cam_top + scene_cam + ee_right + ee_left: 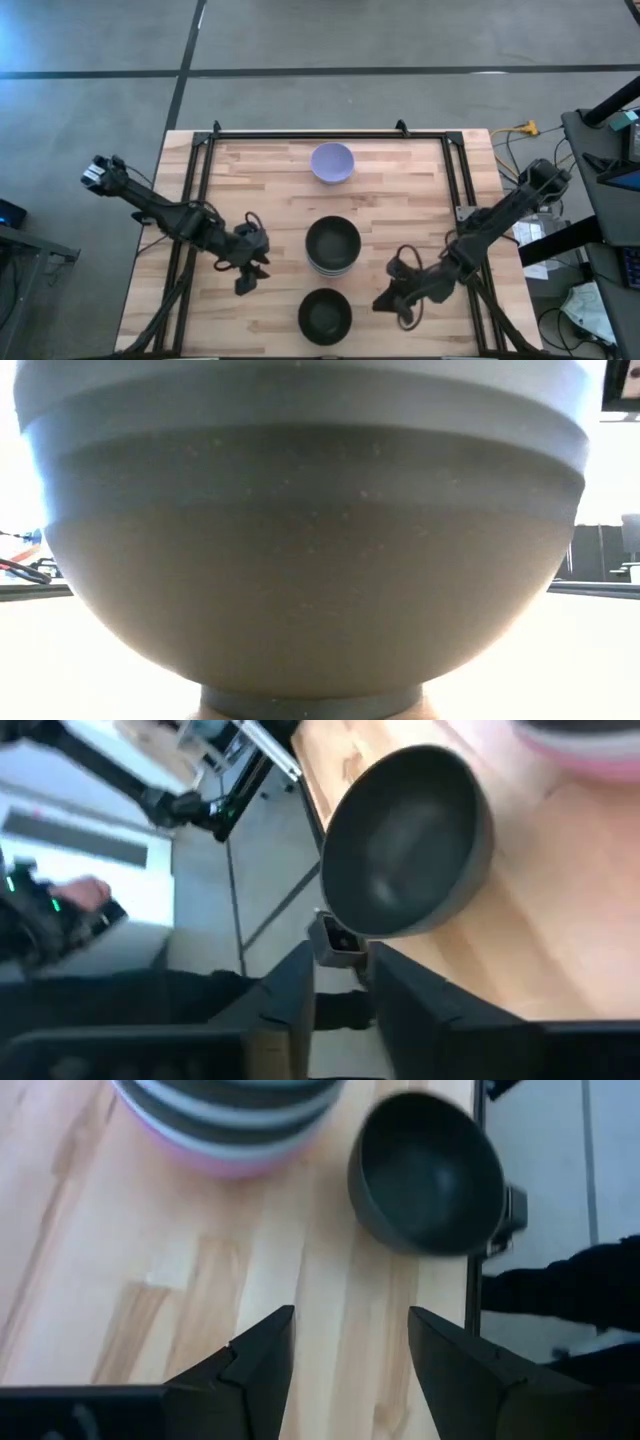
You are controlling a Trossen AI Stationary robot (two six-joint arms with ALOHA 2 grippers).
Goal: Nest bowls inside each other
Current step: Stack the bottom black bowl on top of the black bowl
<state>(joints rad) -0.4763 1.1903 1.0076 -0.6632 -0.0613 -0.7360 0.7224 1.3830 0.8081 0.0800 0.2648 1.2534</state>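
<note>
A stack of nested bowls (332,246) stands on its foot at mid-table, a black one on top; white, black and pink rims show in the left wrist view (230,1125). A single black bowl (325,315) sits near the near edge, and a lavender bowl (332,162) near the far edge. My left gripper (249,278) is open, high over the wood left of the stack and the black bowl (425,1175). My right gripper (392,302) is open with a narrow gap, just right of the black bowl (405,840), clear of it. A dark bowl (310,560) fills the low view and hides both grippers.
The table's black frame rails (330,134) run along the far, left and right sides. Bare wood (260,190) lies between the lavender bowl and the stack, and on both sides of the bowls. Cables and equipment (600,200) stand off the table's right side.
</note>
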